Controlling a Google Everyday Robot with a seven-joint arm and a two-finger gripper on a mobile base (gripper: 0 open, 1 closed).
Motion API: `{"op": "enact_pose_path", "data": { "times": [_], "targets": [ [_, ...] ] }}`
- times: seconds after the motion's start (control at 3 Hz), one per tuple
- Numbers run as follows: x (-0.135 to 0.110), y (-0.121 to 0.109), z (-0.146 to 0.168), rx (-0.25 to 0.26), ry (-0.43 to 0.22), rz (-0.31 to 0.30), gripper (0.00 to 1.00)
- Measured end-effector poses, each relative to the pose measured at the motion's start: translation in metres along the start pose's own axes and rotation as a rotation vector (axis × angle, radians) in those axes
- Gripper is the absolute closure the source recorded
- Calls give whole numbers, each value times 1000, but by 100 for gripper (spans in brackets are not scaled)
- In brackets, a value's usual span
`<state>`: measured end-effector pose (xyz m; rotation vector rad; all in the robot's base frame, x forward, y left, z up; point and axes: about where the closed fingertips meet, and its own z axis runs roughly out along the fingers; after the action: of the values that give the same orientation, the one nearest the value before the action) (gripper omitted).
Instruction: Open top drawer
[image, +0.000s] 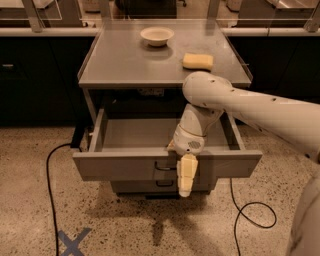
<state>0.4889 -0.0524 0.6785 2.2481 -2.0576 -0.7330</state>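
Observation:
The top drawer (125, 167) is a wide grey metal drawer under the grey table, pulled far out, its inside empty. Its small dark wire handle (164, 166) sits at the centre of the flat front. My gripper (185, 175) hangs over the drawer's front edge right beside the handle, with cream-coloured fingers (187, 175) pointing down in front of the drawer face. The white arm reaches in from the right.
One narrower grey drawer sits below the open one. On the tabletop (120, 60) are a white bowl (157, 35) and a yellow sponge (197, 61). Black cables (50, 190) lie on the speckled floor at left and right. A blue tape cross (72, 242) marks the floor.

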Motion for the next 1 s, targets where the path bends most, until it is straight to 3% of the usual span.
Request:
{"op": "enact_pose_path", "data": {
  "times": [0.67,1.0],
  "targets": [
    [4,6,1,-19,-7,11,0],
    [2,6,1,-27,-40,11,0]
  ]
}}
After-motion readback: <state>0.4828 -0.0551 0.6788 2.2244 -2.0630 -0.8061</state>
